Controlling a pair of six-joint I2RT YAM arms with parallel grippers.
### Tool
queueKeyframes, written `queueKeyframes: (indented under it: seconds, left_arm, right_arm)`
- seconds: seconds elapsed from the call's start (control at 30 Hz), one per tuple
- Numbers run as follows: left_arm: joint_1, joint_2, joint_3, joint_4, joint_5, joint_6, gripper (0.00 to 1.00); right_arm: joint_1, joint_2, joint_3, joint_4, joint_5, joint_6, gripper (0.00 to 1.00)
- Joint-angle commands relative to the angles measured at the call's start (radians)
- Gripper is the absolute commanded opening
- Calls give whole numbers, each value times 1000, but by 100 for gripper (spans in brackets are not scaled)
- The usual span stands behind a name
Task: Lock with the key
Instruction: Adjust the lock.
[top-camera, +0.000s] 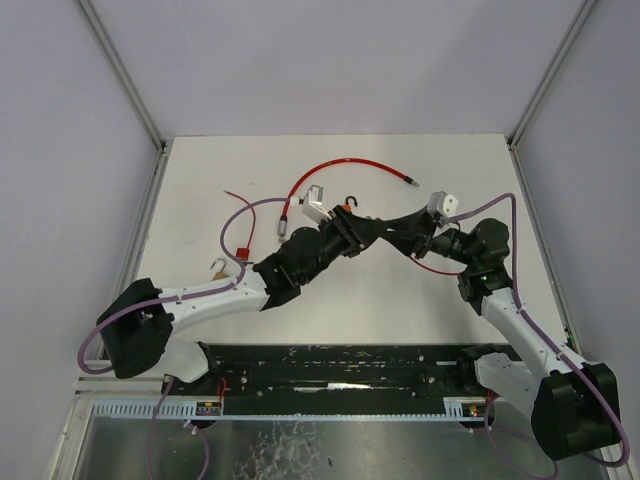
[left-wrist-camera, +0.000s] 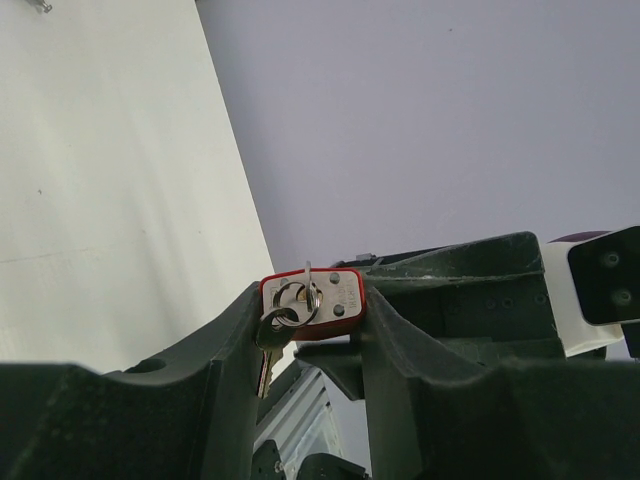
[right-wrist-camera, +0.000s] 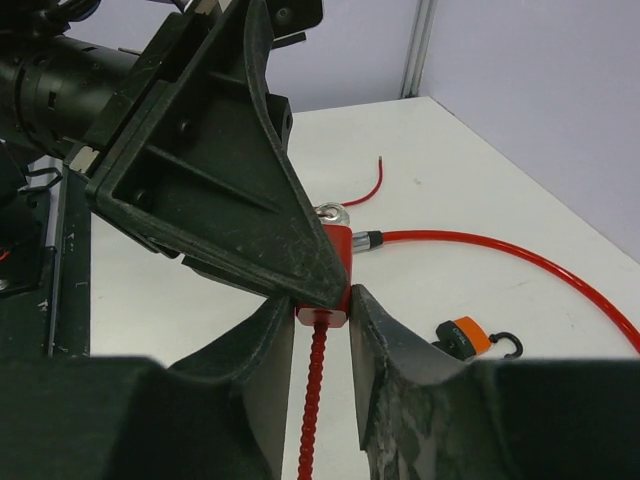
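Gloss against matt
Glossy red shell and polished metal face on the padlock (left-wrist-camera: 338, 300); shiny metal key ring (left-wrist-camera: 296, 301); matt, grainy dark plastic on the left gripper (left-wrist-camera: 310, 338); smooth matt white bench (left-wrist-camera: 100, 180).

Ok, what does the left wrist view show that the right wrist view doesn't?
Only left wrist: the keyhole face of the red rectangular padlock, with a silver key ring and a hanging metal key. Only right wrist: a red coated cable on the white table and a small orange-and-black padlock. Both: the red padlock, sitting in the left tool in one, the right tool in the other.
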Motion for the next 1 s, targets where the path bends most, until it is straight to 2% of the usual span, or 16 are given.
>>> queueKeyframes:
  seconds: [0.0, 0.07, 0.13, 0.2, 0.33, 0.5, 0.6, 0.67, 0.73, 0.8, 0.87, 0.9, 0.97]
  left_arm:
    - [-9, -11, 36, 70, -13, -18, 0]
    - [-9, -7, 35, 80, -1, -22, 0]
    - [-9, -6, 35, 92, 15, -17, 10]
    - [-9, -11, 35, 98, 30, 0, 34]
    - [-9, -33, 1, 169, 57, 59, 63]
    - [-8, -68, -31, 191, 69, 128, 80]
    - [-9, -109, -64, 195, 37, 214, 86]
    - [-8, -150, -83, 193, 7, 318, 92]
    - [-7, -184, -113, 228, 5, 485, 99]
    - [6, -216, -167, 315, 71, 662, 100]
    - [58, -237, -237, 481, 270, 818, 100]
    - [95, -238, -267, 565, 429, 862, 100]
    - [169, -224, -281, 695, 627, 880, 100]
  right_arm:
    - [12, 0, 2, 78, -8, 21, 27]
    - [13, 2, 4, 73, -14, 22, 20]
    - [13, 0, 11, 58, -13, 23, 13]
    - [12, -3, 26, 23, -17, 22, 7]
    - [10, -11, 52, -26, -47, 31, 0]
    - [-36, -22, 71, -18, -95, 100, 0]
    - [-83, -42, 89, -10, -145, 172, 0]
    - [-114, -49, 110, -12, -190, 213, 0]
    - [-140, -51, 129, -14, -227, 261, 0]
    - [-162, -48, 152, -14, -277, 312, 0]
    - [-171, -51, 164, -12, -323, 334, 0]
    - [-174, -49, 169, -12, -341, 343, 0]
    - [-176, -43, 184, -13, -385, 356, 0]
